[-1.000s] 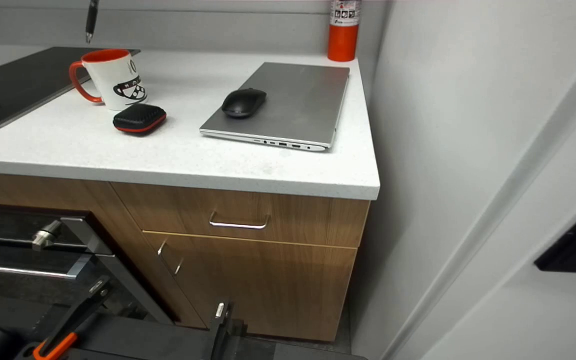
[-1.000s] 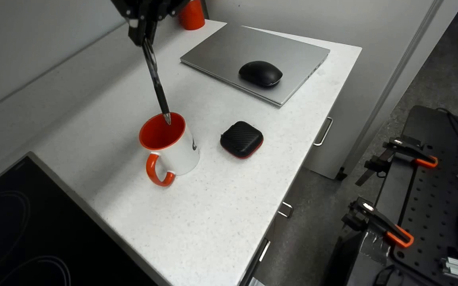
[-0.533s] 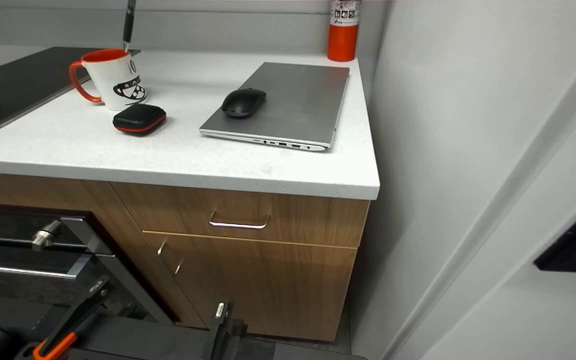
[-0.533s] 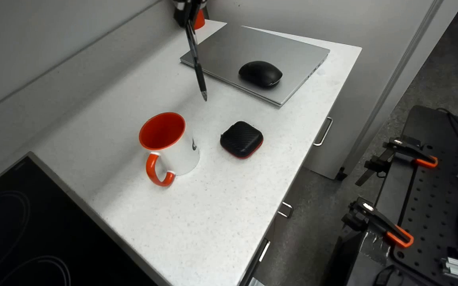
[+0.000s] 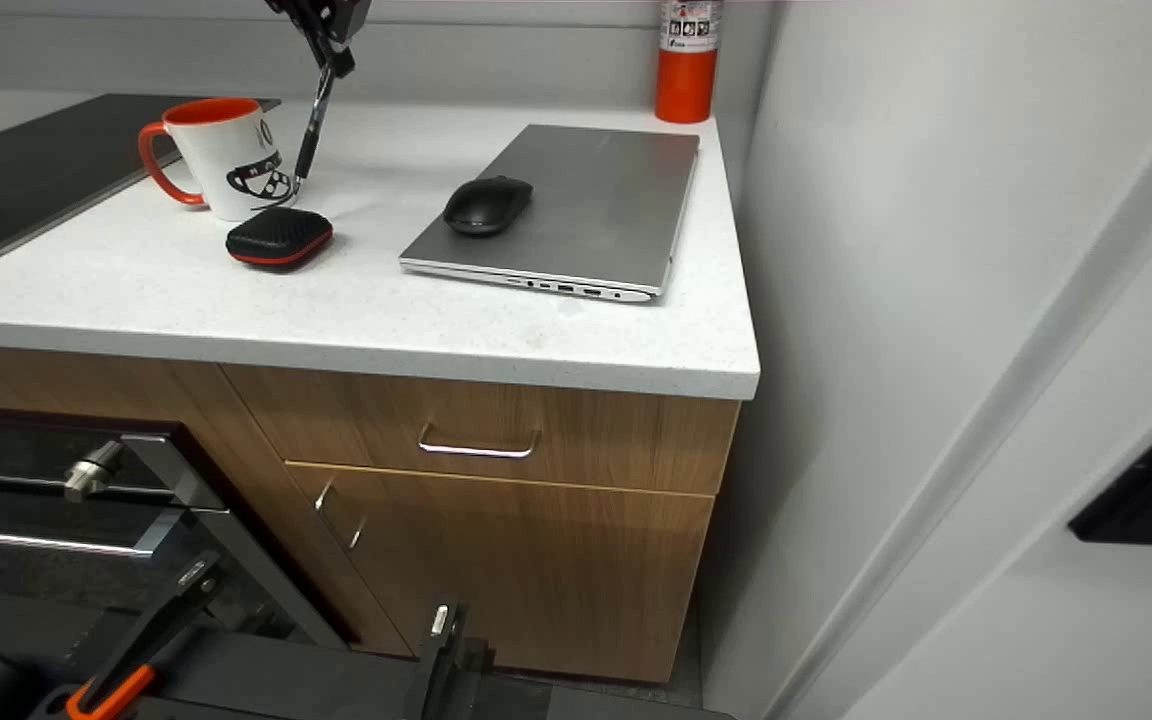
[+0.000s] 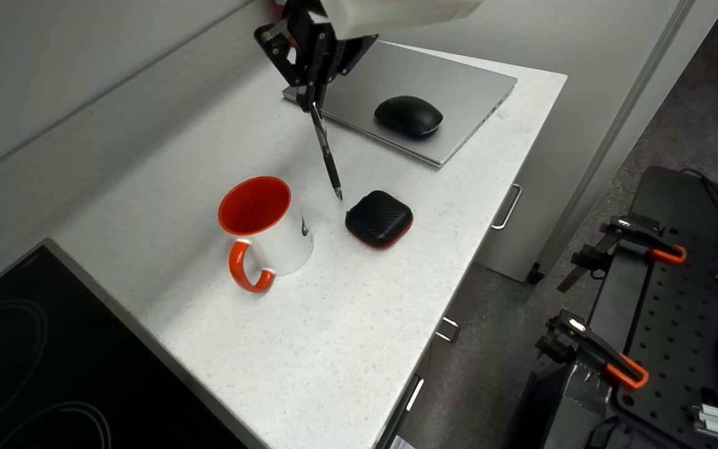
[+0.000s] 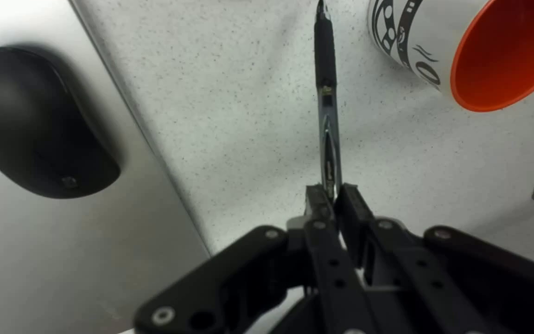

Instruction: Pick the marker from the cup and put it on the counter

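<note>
The marker is a dark pen with a clear barrel. My gripper is shut on its upper end in the wrist view, with the tip pointing away. In both exterior views the marker hangs tilted, tip down, from the gripper. The tip is between the cup and a black case. I cannot tell whether it touches the counter. The white cup with orange-red rim and handle stands upright; its visible inside looks empty. It also shows in the wrist view.
The black case with red trim lies close to the marker tip. A grey laptop with a black mouse on it lies beyond. A black cooktop borders the cup's side. A red canister stands at the back corner.
The gripper carries the marker from above the cup's opening toward the laptop side, then lowers it beside the black case. Cup, case, laptop and mouse stay put.
</note>
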Motion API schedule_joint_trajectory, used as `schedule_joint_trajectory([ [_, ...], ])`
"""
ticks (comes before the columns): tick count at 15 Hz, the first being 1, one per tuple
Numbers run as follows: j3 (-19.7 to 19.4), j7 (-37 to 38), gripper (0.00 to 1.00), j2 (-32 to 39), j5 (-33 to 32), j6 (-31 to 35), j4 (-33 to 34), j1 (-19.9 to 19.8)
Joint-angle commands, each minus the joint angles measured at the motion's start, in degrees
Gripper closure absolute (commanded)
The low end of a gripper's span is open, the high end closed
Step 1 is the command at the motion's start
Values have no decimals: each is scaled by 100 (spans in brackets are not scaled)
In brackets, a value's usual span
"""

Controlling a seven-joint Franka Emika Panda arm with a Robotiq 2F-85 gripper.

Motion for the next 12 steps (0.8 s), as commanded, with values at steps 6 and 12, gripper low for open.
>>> schedule_joint_trajectory([
  [6,-74,153,63,1254,606,-499,1117,8],
  [12,-202,264,24,1568,624,-650,1352,-22],
])
